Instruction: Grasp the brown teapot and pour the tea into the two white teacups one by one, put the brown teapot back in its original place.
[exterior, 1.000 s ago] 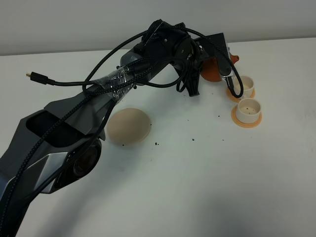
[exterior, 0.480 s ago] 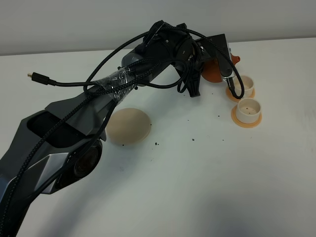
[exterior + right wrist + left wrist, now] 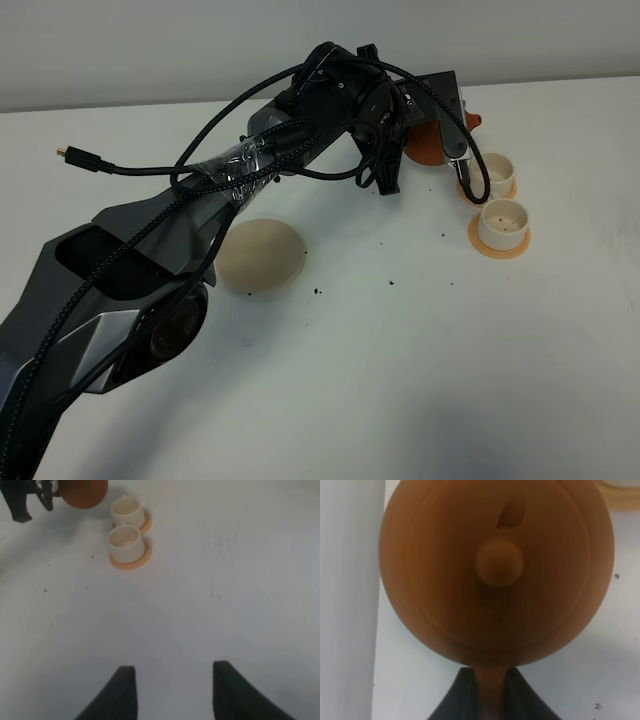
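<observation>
My left gripper (image 3: pixel 438 112) reaches across to the far right and is shut on the handle of the brown teapot (image 3: pixel 427 146). It holds the pot just beside the farther white teacup (image 3: pixel 497 171). The nearer white teacup (image 3: pixel 504 221) stands in front of it, each cup on its own orange saucer. In the left wrist view the teapot (image 3: pixel 495 570) fills the frame, lid knob towards the camera, with the dark fingers (image 3: pixel 520 700) clamped on its handle. The cream coaster (image 3: pixel 261 256) lies bare at centre left. My right gripper (image 3: pixel 175 692) is open and empty over bare table, and its view shows both cups (image 3: pixel 126 541) and the teapot (image 3: pixel 84 492) far off.
The left arm (image 3: pixel 250 165) with its looping black cables spans the table from lower left to upper right, passing above the coaster. A loose cable end (image 3: pixel 72 155) sticks out at the left. Small dark specks (image 3: pixel 318 292) dot the white table. The wall edge runs close behind the teapot.
The left gripper with the teapot has hardly moved and is still beside the farther cup. The cups, the coaster and the right gripper have not moved.
</observation>
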`<move>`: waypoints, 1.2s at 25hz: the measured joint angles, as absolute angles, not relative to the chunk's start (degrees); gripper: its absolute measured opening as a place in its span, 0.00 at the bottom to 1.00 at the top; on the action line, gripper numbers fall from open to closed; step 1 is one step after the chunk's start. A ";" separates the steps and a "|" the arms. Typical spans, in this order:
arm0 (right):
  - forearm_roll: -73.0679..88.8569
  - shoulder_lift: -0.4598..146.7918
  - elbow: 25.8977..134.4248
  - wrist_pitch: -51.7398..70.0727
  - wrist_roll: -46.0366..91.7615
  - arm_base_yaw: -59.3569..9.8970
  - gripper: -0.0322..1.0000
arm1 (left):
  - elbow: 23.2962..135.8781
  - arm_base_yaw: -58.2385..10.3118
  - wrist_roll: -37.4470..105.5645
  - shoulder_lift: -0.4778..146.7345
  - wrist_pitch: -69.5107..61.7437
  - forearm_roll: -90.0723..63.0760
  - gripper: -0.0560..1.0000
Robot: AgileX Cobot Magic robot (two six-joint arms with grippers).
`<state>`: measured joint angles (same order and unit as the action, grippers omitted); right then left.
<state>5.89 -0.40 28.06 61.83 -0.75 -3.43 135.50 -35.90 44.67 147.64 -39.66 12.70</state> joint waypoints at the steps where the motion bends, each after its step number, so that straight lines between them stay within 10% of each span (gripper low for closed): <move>1: 5.89 -0.40 28.06 61.83 -0.75 -3.43 0.39 | 135.50 -35.90 44.67 147.64 -39.66 12.70 0.17; 30: 5.89 -0.40 28.06 61.83 -0.75 -3.43 0.39 | 135.50 -35.90 44.67 147.64 -39.66 12.66 0.17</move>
